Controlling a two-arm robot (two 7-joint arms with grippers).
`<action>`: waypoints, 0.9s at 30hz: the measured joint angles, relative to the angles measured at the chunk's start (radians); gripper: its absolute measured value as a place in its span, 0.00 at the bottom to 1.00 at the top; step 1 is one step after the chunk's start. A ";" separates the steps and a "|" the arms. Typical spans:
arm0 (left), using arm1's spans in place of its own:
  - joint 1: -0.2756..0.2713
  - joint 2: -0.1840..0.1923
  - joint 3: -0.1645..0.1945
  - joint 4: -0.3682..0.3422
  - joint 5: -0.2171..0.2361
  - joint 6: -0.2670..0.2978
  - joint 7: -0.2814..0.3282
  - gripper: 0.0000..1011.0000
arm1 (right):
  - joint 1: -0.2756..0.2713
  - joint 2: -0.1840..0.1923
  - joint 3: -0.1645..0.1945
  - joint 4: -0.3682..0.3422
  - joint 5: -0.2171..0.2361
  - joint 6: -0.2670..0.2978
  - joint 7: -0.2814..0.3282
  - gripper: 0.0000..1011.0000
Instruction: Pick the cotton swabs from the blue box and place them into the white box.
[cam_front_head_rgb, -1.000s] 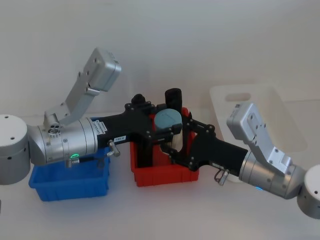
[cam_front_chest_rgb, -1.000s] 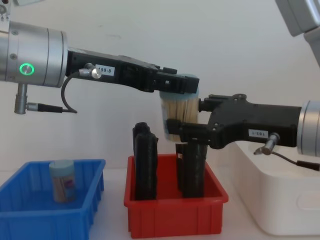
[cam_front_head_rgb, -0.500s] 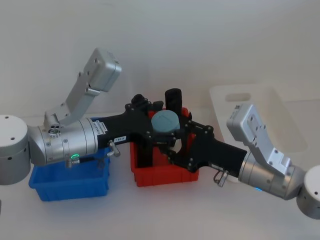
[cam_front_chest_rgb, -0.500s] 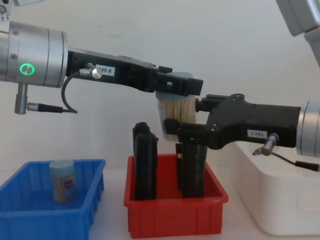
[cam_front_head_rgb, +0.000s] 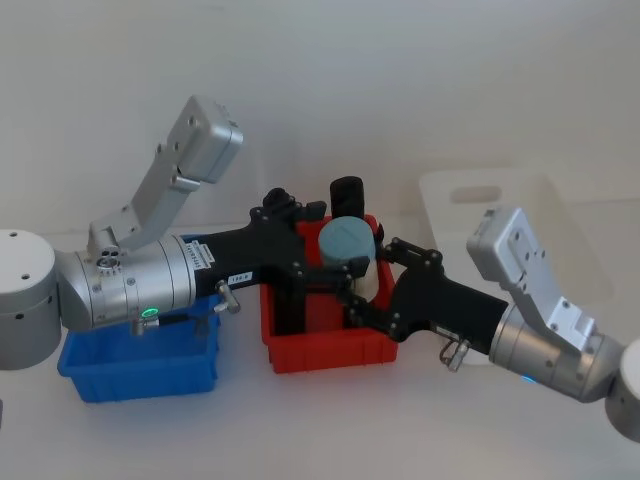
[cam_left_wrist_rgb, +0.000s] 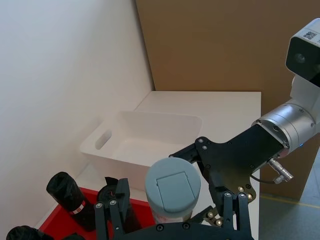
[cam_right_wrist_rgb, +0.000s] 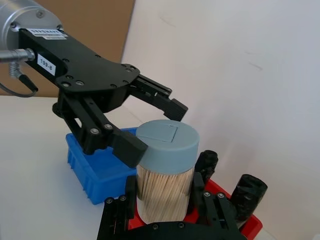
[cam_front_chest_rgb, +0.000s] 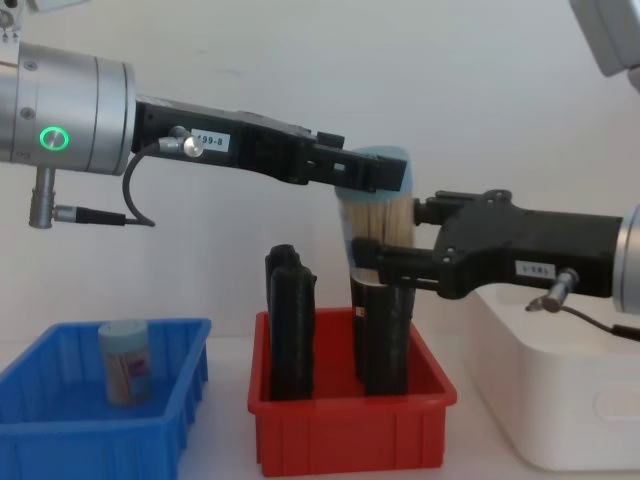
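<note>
Handover point, above the red bin (cam_front_chest_rgb: 350, 440). The held jar of cotton swabs (cam_front_chest_rgb: 378, 215) hangs in the air over the black tubes (cam_front_chest_rgb: 290, 320), leaning a little in the chest view. The right gripper (cam_right_wrist_rgb: 164, 200) is clenched on its clear body, low down, under the pale blue lid (cam_right_wrist_rgb: 167, 137). The left gripper (cam_right_wrist_rgb: 153, 128) sits at lid height with its fingers spread to either side of the cap, released. Whether one pad brushes the rim we cannot tell. A second jar (cam_front_chest_rgb: 125, 362) stands in the blue box (cam_front_chest_rgb: 60, 440), well apart to the left.

We judge the jar light and stiff but smooth-walled, so it could twist or slip in a pinch. The body is the place to hold it, since the lid might pop off. Keeping it near upright seems wise.

The white box (cam_front_head_rgb: 560, 250) lies to the right, open-topped and taller than the red bin. The path there looks free. The tight spots are the left fingers flanking the cap, the tube tops just below, and the near rim of the white box, which the jar must clear.
</note>
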 joint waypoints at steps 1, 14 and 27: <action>0.000 0.000 0.000 0.000 0.000 0.000 0.000 0.99 | -0.002 0.002 0.001 -0.001 0.001 0.001 -0.003 0.65; 0.000 0.000 0.000 0.000 0.000 0.000 0.000 0.99 | -0.035 0.041 0.036 -0.014 0.039 0.012 -0.130 0.65; 0.000 0.000 0.000 0.000 0.000 0.000 0.000 0.99 | -0.052 0.068 0.075 0.004 0.070 0.011 -0.298 0.65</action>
